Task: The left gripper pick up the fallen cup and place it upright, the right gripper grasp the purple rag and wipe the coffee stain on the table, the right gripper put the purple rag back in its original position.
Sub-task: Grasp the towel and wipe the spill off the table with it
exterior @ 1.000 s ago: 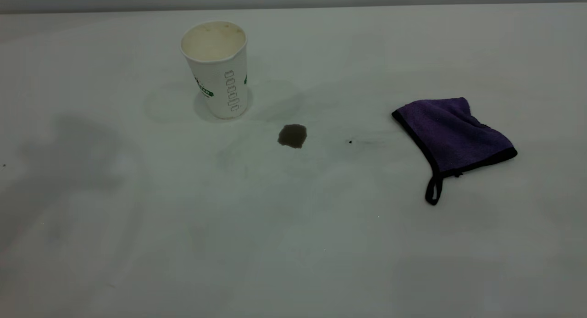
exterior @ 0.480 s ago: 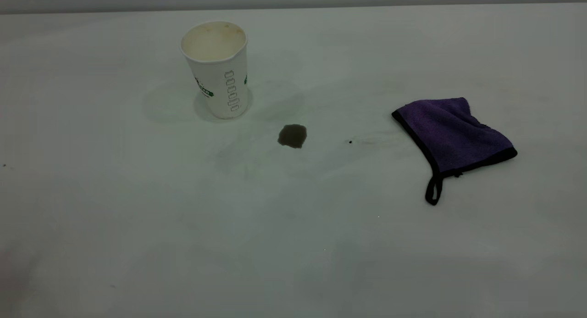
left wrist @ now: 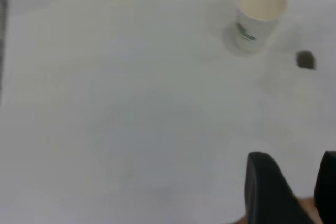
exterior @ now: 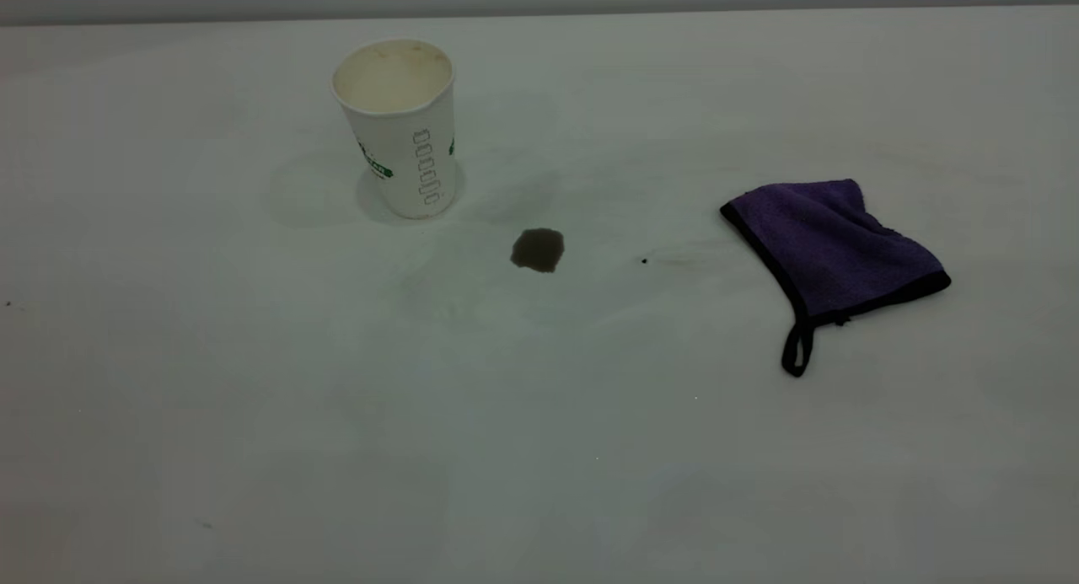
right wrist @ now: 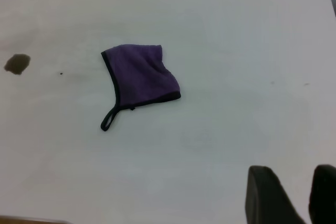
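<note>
The white paper cup [exterior: 405,137] stands upright at the back left of the white table [exterior: 539,449]; it also shows in the left wrist view [left wrist: 257,17]. The dark brown coffee stain [exterior: 537,249] lies just right of and in front of the cup. The folded purple rag [exterior: 830,247] lies flat at the right, its black loop toward the front; the right wrist view [right wrist: 139,74] shows it too. Neither gripper is in the exterior view. My left gripper [left wrist: 294,174] is open, empty and far from the cup. My right gripper [right wrist: 291,187] is open, empty and far from the rag.
A tiny black speck [exterior: 644,261] sits between the stain and the rag. The table's far edge meets a grey wall at the back. Faint grey smudges mark the surface around the stain.
A large dark shadow on the table's left side has faded away to the left. The cup, stain and rag have not moved.
</note>
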Tool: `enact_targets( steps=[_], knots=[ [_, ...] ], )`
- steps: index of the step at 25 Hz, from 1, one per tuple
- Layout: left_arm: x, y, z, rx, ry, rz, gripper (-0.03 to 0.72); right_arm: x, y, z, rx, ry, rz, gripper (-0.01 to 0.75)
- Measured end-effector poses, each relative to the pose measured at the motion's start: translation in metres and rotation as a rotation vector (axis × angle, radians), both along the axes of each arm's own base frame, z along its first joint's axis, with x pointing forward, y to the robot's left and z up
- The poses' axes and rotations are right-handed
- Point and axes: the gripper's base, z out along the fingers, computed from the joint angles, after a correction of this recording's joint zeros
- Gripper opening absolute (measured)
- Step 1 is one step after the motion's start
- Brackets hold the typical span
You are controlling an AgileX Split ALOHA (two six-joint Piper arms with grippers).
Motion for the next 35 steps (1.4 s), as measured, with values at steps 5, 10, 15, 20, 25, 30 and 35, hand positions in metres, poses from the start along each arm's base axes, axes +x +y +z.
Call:
enact_targets(
  steps=[5, 10, 15, 20, 25, 30, 35],
  knots=[
    [-0.019, -0.002, -0.028, 0.003, -0.049, 0.060, 0.288, 0.000, 0.000, 0.000, 0.000, 0.000, 0.000, 0.238],
    [-0.023, -0.003, -0.059, 0.001, -0.050, 0.063, 0.288, 0.000, 0.000, 0.000, 0.000, 0.000, 0.000, 0.238],
    [-0.016, -0.002, -0.080, -0.002, 0.007, 0.061, 0.288, 0.000, 0.000, 0.000, 0.000, 0.000, 0.000, 0.238],
    [-0.014, -0.001, -0.084, -0.002, 0.005, 0.006, 0.288, 0.000, 0.000, 0.000, 0.000, 0.000, 0.000, 0.238],
    [-0.014, 0.000, -0.084, -0.001, 0.005, -0.014, 0.288, 0.000, 0.000, 0.000, 0.000, 0.000, 0.000, 0.238],
    [-0.014, 0.000, -0.083, -0.002, 0.004, -0.013, 0.288, 0.000, 0.000, 0.000, 0.000, 0.000, 0.000, 0.238],
    [-0.014, 0.000, -0.083, -0.002, 0.003, -0.014, 0.287, 0.000, 0.000, 0.000, 0.000, 0.000, 0.000, 0.238]
  ],
)
